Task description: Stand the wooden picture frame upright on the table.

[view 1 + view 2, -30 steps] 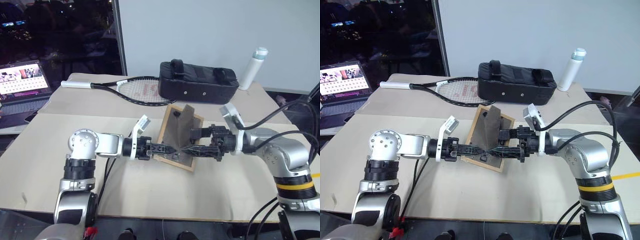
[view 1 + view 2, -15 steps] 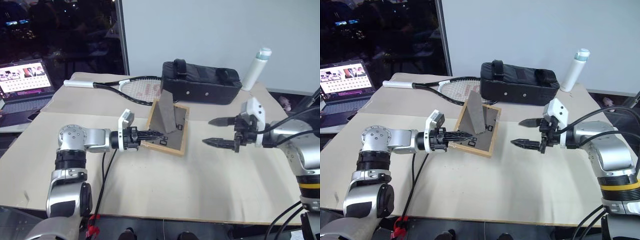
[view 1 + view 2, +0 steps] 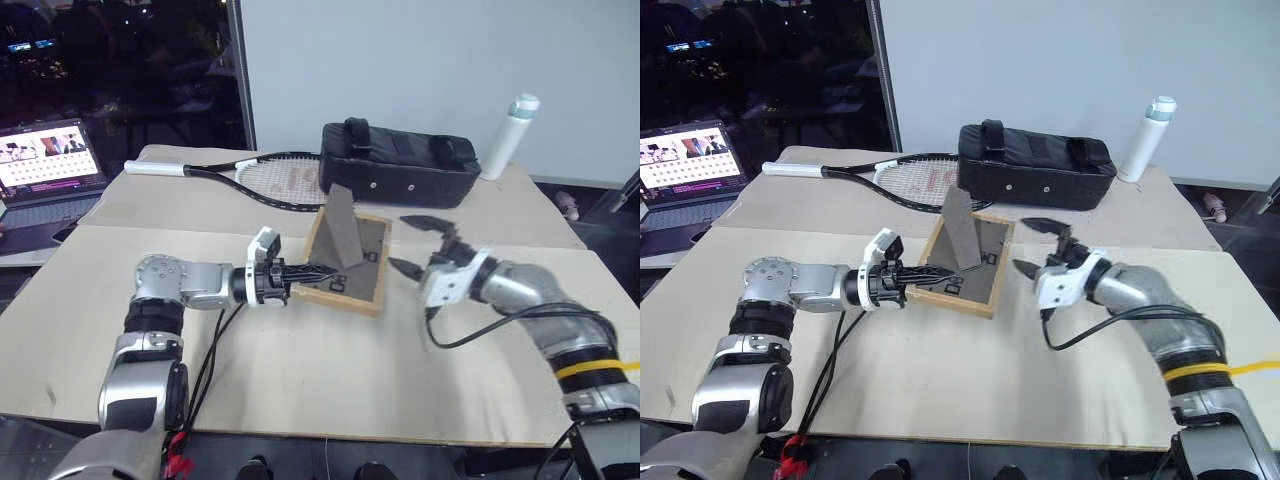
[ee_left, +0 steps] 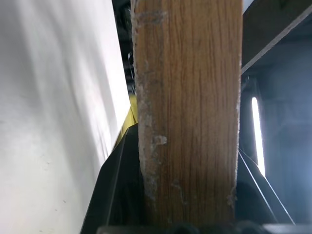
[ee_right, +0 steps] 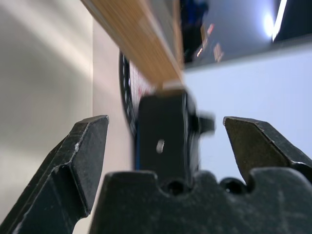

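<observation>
Bare desk (image 3: 330,370) is lying open on the near side of both hands, leaving wide room to pass. The wooden picture frame (image 3: 345,262) is sitting between them, pinched at its near-left edge by the left hand (image 3: 318,271), its easel leg (image 3: 340,230) sticking up. The right hand (image 3: 414,243) is hanging just beside the frame's right edge, fingers spread, not touching it. Beyond both hands, a black bag (image 3: 397,164), a tennis racket (image 3: 250,182) and a white bottle (image 3: 507,136) are blocking the far desk.
</observation>
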`<state>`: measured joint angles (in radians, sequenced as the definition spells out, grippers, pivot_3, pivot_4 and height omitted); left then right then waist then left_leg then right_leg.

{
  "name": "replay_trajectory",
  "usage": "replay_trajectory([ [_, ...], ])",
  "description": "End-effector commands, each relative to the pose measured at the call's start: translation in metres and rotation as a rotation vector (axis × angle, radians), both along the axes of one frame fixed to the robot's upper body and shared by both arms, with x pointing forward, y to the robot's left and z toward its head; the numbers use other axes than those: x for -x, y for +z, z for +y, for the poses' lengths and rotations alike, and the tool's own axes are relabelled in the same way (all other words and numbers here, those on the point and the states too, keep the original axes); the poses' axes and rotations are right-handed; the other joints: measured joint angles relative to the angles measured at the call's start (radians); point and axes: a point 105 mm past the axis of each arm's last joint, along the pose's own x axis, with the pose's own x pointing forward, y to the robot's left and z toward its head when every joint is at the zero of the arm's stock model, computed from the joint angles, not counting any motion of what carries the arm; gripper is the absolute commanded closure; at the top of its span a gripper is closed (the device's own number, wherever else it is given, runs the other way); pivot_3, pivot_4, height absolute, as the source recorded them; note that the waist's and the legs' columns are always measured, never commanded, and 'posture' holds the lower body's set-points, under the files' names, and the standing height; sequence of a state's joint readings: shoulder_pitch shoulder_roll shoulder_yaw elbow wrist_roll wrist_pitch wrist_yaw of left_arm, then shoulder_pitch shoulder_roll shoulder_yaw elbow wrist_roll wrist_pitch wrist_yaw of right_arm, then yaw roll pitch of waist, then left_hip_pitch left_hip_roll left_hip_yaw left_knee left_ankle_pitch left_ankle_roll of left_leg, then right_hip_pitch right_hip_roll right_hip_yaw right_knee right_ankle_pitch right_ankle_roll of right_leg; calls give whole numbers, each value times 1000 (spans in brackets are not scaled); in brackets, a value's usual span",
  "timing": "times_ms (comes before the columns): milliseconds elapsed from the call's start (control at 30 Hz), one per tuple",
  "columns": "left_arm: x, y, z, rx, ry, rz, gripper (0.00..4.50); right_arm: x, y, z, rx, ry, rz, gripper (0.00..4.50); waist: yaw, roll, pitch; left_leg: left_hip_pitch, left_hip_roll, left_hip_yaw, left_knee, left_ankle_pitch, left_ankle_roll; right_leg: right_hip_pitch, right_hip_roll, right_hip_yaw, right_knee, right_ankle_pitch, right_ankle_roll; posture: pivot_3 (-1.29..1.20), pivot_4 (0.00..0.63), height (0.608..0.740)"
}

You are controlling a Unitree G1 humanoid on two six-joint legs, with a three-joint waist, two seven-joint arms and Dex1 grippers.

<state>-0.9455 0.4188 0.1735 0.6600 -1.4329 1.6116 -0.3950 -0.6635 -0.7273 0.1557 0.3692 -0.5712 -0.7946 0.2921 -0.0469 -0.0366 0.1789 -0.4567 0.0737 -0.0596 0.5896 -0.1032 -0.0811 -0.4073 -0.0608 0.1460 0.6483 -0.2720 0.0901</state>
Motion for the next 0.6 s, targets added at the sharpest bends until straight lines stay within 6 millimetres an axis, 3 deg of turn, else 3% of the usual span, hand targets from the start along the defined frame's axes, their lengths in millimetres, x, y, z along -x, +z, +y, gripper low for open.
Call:
replay_trajectory([
  [33, 7, 17, -4, 6, -30, -106, 3365, 3, 30, 7, -54, 69, -167, 95, 0, 0, 0, 0, 0, 0, 0, 0, 0, 0, 0, 0, 0, 0, 0, 0, 150, 721],
  [67, 8, 18, -3, 0, -23, -128, 3365, 3, 31, 8, -59, 79, -179, 95, -1, 0, 0, 0, 0, 0, 0, 0, 0, 0, 0, 0, 0, 0, -1, 0, 150, 721],
  [200, 7, 22, 2, 16, 6, -160, 3365, 4, 34, 10, -84, 119, -178, 1116, 0, 0, 0, 0, 0, -1, 0, 0, 0, 2, 0, -1, 0, 1, -1, 0, 150, 721],
  [333, 8, 25, 5, 17, 17, -186, 3365, 6, 37, 11, -100, 144, -174, 2549, -1, 0, 0, 0, 0, -1, 0, 0, 0, 2, 0, -1, 0, 1, -1, 0, 150, 721],
  [367, 8, 25, 6, 15, 20, -186, 2354, 7, 37, 11, -102, 151, -171, 2912, -1, 0, 0, 0, 0, -1, 0, 0, 0, 2, 0, -1, 0, 1, -1, 0, 150, 721],
  [400, 8, 25, 6, 14, 22, -185, 2160, 7, 37, 12, -102, 156, -169, 3054, -1, 0, 0, 0, 0, -2, 0, 0, 0, 2, 0, -1, 0, 1, -1, 0, 150, 721],
  [500, 9, 33, 14, 25, 47, -256, 954, 7, 37, 11, -113, 160, -141, 3270, -3, 0, 0, 1, 0, -2, 0, 1, 0, 3, 0, -1, 0, 1, -1, 0, 150, 721],
  [600, 5, 62, 36, 135, 197, -450, 0, 4, 34, 7, -127, 147, -85, 3272, -8, 0, 0, 1, 0, -2, 0, 1, -1, 3, 0, -2, 0, 1, -2, 0, 150, 721],
])
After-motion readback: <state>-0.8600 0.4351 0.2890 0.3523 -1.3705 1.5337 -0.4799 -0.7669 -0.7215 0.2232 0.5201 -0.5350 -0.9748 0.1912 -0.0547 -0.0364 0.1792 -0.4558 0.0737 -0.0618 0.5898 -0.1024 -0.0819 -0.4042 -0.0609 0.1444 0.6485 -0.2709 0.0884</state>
